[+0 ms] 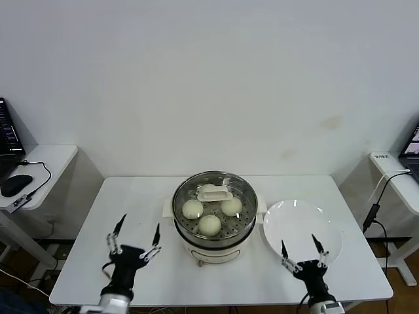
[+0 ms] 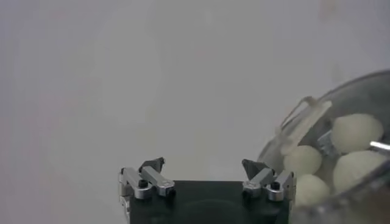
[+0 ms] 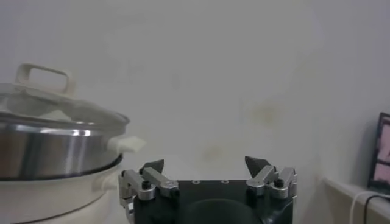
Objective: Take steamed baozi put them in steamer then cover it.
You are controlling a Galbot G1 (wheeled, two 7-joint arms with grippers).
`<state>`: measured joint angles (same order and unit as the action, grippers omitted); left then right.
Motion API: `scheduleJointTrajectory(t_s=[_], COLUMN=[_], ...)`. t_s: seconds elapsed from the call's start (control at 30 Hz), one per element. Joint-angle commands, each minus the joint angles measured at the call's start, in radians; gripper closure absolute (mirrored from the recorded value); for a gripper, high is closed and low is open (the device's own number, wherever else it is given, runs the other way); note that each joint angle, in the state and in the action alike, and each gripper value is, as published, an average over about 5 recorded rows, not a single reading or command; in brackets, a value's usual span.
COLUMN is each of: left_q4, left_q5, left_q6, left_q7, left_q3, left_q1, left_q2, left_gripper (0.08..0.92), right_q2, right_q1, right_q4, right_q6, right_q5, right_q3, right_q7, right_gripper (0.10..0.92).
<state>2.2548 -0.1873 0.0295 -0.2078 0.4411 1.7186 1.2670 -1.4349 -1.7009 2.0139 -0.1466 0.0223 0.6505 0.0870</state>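
The steamer (image 1: 213, 245) stands at the table's middle with the glass cover (image 1: 243, 191) on it, its cream handle (image 1: 213, 193) toward the back. Three baozi (image 1: 209, 224) show through the glass; the handle may hide a fourth. My left gripper (image 1: 135, 235) is open and empty, high at the front left of the steamer. My right gripper (image 1: 304, 251) is open and empty, at the front right over the near edge of the white plate. The left wrist view shows the covered baozi (image 2: 356, 133). The right wrist view shows the steamer (image 3: 55, 146) and its cover (image 3: 61, 112).
An empty white plate (image 1: 294, 222) lies right of the steamer. Side desks stand at far left, with a black mouse (image 1: 16, 184), and at far right, with cables (image 1: 380, 196). A white wall is behind the table.
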Motion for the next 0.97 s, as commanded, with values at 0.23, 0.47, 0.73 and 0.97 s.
scheduleJointTrajectory(t_s=[0.23, 0.47, 0.73, 0.97], left_q4=[-0.109, -0.114, -0.107, -0.100], left_q5=[0.468, 0.469, 0.460, 0.450], left_q6=[-0.276, -0.224, -0.184, -0.172], left_q7=[-0.082, -0.070, -0.044, -0.039], left_q3=[0.080, 0.080, 0.074, 0.075], left_q1=[0.210, 0.228, 0.242, 0.250], left_q2=[0.032, 0.032, 0.027, 0.028], left_gripper=[0.177, 0.177, 0.177, 0.177], right_q2=[0.088, 0.095, 0.117, 0.118], right_q1=[-0.172, -0.186, -0.201, -0.199], right_q4=[0.074, 0.089, 0.115, 0.111], right_q6=[0.182, 0.162, 0.202, 0.188], right_q5=[-0.104, -0.102, -0.116, -0.133], right_q3=[0.002, -0.025, -0.042, -0.038], right_q7=[0.097, 0.107, 0.141, 0.127], right_gripper=[0.203, 0.203, 0.203, 0.203])
